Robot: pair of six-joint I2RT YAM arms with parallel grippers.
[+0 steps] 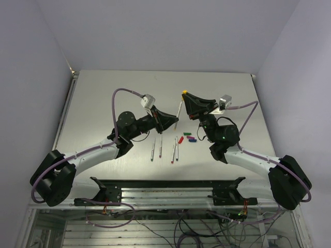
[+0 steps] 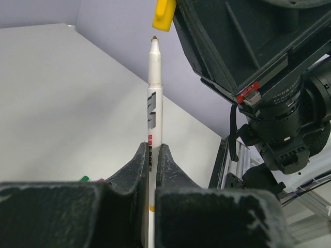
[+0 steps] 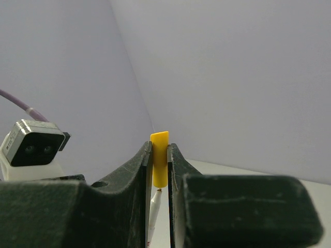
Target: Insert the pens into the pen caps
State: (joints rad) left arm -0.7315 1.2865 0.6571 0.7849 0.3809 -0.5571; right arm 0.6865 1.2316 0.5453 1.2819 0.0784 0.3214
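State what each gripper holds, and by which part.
Left gripper: a pen, by its rear barrel, tip free. Right gripper: the yellow cap, pinched across its sides.

We can read nothing for certain. The pen (image 2: 154, 103) bears bold black letters and a red mark, both illegible. Right of the pen, tiny print on the arm (image 2: 283, 95) blurs.

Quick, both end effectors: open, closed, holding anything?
Left end effector: closed on a pen.
Right end effector: closed on the yellow cap.
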